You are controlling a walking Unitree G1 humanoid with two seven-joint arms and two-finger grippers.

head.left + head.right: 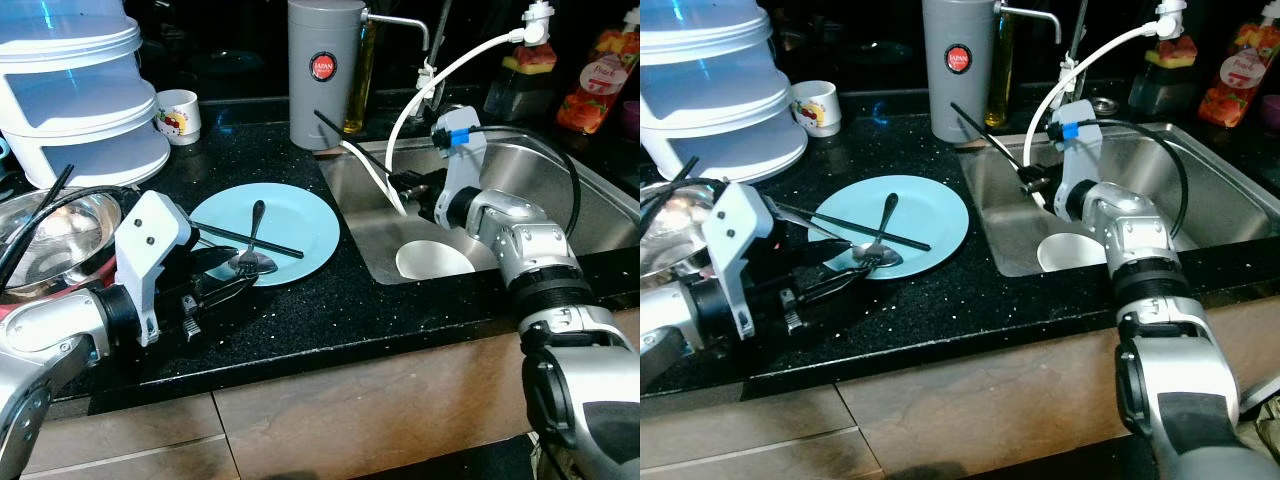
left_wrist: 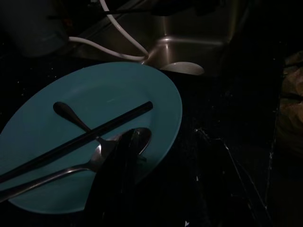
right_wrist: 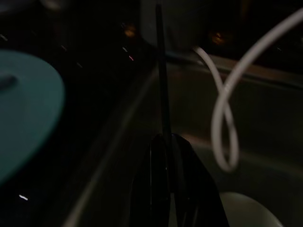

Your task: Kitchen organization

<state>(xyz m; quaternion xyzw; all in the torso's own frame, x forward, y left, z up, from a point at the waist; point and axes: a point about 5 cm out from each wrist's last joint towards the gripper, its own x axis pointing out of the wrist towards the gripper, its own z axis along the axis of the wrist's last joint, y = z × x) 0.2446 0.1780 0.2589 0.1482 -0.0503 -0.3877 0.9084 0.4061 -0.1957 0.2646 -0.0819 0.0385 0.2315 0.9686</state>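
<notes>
Black worktop (image 1: pixel 300 310) carrying a light blue plate (image 1: pixel 300 215) beside a steel sink (image 1: pixel 560 170). On the plate, two spoons (image 1: pixel 255 225) and one black chopstick (image 1: pixel 250 240) lying across them. Left hand (image 1: pixel 235 270) low at the plate's near edge, fingers open above a spoon's bowl. Right hand (image 1: pixel 405 185) over the sink's left edge, grasping a second black chopstick (image 1: pixel 345 140) angled up toward a grey canister (image 1: pixel 325 70). White bowl (image 1: pixel 435 260) in the sink basin.
</notes>
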